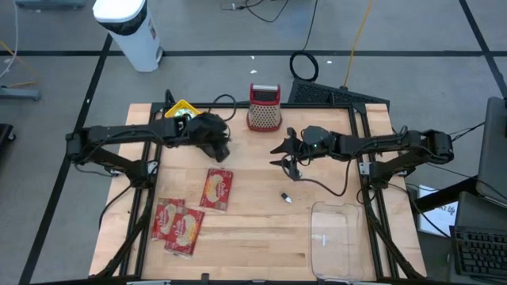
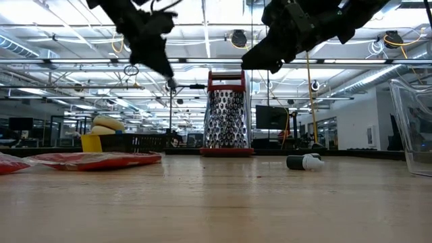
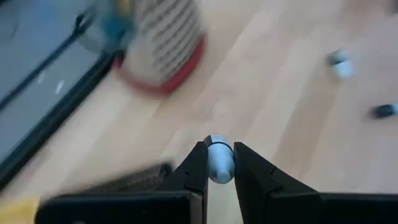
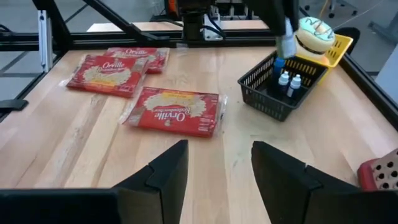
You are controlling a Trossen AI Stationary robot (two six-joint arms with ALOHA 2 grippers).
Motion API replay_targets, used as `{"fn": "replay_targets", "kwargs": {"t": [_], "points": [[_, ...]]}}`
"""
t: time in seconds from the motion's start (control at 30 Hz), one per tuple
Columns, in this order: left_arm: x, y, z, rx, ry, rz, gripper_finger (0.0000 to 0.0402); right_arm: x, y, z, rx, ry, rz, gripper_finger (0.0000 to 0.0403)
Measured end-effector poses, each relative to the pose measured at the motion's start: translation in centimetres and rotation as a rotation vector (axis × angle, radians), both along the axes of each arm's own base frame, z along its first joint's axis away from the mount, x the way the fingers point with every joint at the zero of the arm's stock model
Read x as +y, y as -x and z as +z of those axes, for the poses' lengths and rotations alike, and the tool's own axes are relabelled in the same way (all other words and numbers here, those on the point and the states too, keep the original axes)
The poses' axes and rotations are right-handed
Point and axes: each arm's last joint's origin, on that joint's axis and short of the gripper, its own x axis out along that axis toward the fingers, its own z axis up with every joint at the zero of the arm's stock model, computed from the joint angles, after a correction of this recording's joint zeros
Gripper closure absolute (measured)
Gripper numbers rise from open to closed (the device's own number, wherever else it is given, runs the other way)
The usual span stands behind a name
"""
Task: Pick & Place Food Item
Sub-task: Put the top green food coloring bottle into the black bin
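Three red popcorn packets lie flat on the wooden table: one [image 1: 218, 188] near the middle and two [image 1: 178, 224] overlapping toward the near left. My left gripper [image 1: 224, 153] hangs above the table behind them, shut on a small white bottle [image 3: 219, 163]. My right gripper [image 4: 219, 158] stands open and holds nothing, level above the table's middle [image 1: 283, 154], facing the packets [image 4: 176, 111]. My left gripper pinches the small white bottle by its body [image 3: 219, 171] between the two fingers. The bottle's rounded end [image 3: 217, 142] pokes out past the fingertips. The fingers slant downward, and the bottle is lifted clear of the table.
A red-framed grater [image 1: 264, 107] stands at the far middle. At the far left, a black basket of small bottles [image 4: 280, 87] sits next to a yellow basket [image 1: 181, 109]. Another small bottle [image 1: 286, 198] lies on the table, and a clear container [image 1: 333, 237] stands near right.
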Motion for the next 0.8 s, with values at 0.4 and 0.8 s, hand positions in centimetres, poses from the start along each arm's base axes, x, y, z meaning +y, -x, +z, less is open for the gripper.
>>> {"fn": "replay_targets", "kwargs": {"t": [0.4, 0.8], "points": [[4.8, 0.7, -4.1, 0.202, 0.179, 0.275, 0.0356, 0.0, -0.1, 0.2, -0.020, 0.006, 0.001, 0.0234], [6.1, -0.9, -8.7, 0.348, 0.257, 0.324, 0.0356, 0.0, -0.1, 0.2, -0.020, 0.005, 0.001, 0.0234]]}}
